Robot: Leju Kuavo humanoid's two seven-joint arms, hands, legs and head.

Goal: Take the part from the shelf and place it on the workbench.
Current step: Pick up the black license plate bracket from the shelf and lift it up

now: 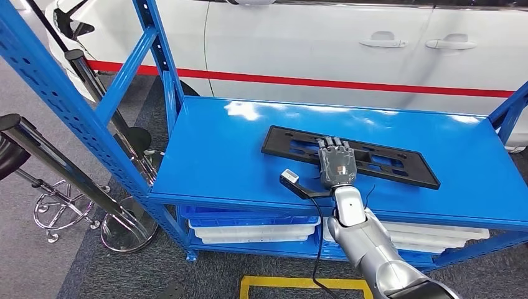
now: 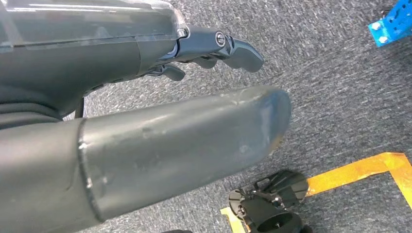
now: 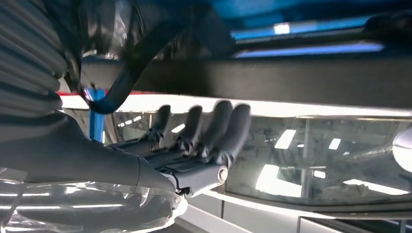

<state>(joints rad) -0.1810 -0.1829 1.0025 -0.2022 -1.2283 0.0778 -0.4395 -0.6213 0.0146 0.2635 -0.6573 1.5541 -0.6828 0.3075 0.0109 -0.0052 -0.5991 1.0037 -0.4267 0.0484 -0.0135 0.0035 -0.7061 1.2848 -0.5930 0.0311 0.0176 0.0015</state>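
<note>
A long black plastic part [image 1: 281, 142] with cut-outs lies flat on the blue shelf top [image 1: 218, 156]. My right hand [image 1: 337, 163] rests palm-down on its near edge around the middle, fingers bent down over it. Whether the thumb is under the edge is hidden. In the right wrist view the fingers [image 3: 214, 131] bend toward the part's dark bar [image 3: 291, 82]. My left hand [image 2: 145, 87] hangs above the grey carpet with nothing in it, its thick thumb [image 2: 194, 136] apart from the fingers.
A white car [image 1: 311, 43] with a red stripe stands right behind the shelf. Blue slanted uprights [image 1: 62, 99] frame the shelf's left side, with chrome stands [image 1: 62, 205] beside them. White trays [image 1: 252, 229] sit on the lower level. Yellow floor tape [image 1: 299, 283] marks the carpet near my feet.
</note>
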